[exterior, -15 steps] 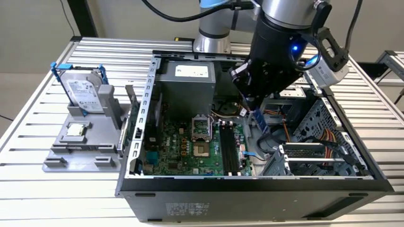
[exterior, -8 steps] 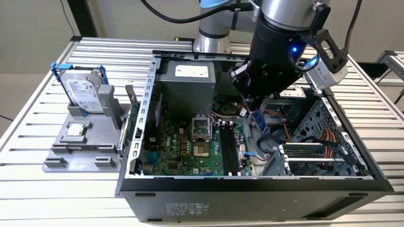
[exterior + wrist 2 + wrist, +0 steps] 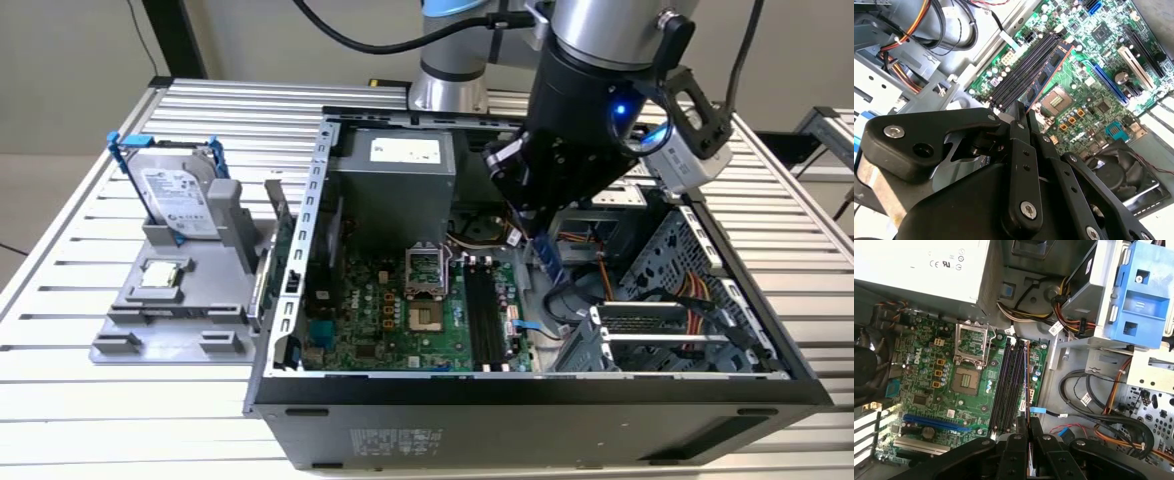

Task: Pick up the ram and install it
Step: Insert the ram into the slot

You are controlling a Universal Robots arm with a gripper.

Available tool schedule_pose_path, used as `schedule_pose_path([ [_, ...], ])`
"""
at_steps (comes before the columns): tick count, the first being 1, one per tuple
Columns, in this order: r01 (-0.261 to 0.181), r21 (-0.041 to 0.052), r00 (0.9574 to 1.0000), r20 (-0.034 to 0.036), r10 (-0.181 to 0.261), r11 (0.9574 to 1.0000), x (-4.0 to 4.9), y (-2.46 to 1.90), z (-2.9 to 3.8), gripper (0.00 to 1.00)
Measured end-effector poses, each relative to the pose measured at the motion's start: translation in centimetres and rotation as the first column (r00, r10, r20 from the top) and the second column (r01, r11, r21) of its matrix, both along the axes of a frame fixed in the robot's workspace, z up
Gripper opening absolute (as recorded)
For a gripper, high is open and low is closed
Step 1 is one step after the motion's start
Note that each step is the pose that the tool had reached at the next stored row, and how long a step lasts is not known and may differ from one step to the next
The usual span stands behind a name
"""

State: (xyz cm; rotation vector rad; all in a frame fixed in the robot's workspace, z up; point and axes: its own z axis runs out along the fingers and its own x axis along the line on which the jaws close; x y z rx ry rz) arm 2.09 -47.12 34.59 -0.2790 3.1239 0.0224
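Note:
My gripper (image 3: 1024,107) is shut on the ram (image 3: 1049,75), a thin stick with dark blue chips and an orange edge. The ram reaches out from the fingertips, lengthwise along the black slots (image 3: 1019,70) of the green motherboard (image 3: 1094,100). In the first wrist view the ram (image 3: 1026,380) is edge-on, a thin line over the outermost slots (image 3: 1006,385), with the gripper (image 3: 1028,421) at its near end. In the exterior view the gripper (image 3: 527,235) hangs inside the open computer case, and a bluish strip of the ram (image 3: 545,258) pokes out below it, to the right of the slots (image 3: 483,320).
The open CPU socket (image 3: 966,380) lies beside the slots. The grey power supply (image 3: 394,165) stands at the case's back. Cable bundles (image 3: 1104,405) and a blue drive bay (image 3: 1144,290) crowd the other side. Outside the case a grey holder carries a hard drive (image 3: 174,190) and a CPU chip (image 3: 160,275).

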Motion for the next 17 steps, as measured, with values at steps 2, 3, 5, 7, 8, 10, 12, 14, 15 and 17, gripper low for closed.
schedule_pose_path([
  [2,0.000,-0.0001,1.0000,0.0000,0.000,1.0000,0.00,0.00,-0.08,0.00],
  [3,0.000,-0.0003,1.0000,0.0000,0.000,1.0000,0.00,0.00,-0.12,0.00],
  [5,0.000,-0.0004,1.0000,0.0000,0.000,1.0000,0.00,0.00,-0.21,0.00],
  [7,0.000,-0.0006,1.0000,0.0000,0.000,1.0000,0.00,0.00,-0.28,0.00],
  [8,0.000,-0.0006,1.0000,0.0000,0.000,1.0000,0.00,0.00,-0.30,0.00],
  [10,0.000,-0.0005,1.0000,0.0000,0.000,1.0000,0.00,0.00,-0.36,0.00],
  [12,0.000,-0.0005,1.0000,0.0000,0.000,1.0000,0.01,0.00,-0.45,0.00],
  [14,0.000,-0.0005,1.0000,0.0000,0.000,1.0000,0.00,0.00,-0.51,0.00],
  [15,0.000,-0.0005,1.0000,0.0000,0.000,1.0000,0.00,0.00,-0.53,0.00],
  [17,0.000,-0.0003,1.0000,0.0001,0.000,1.0000,0.00,0.00,-0.60,0.00],
])
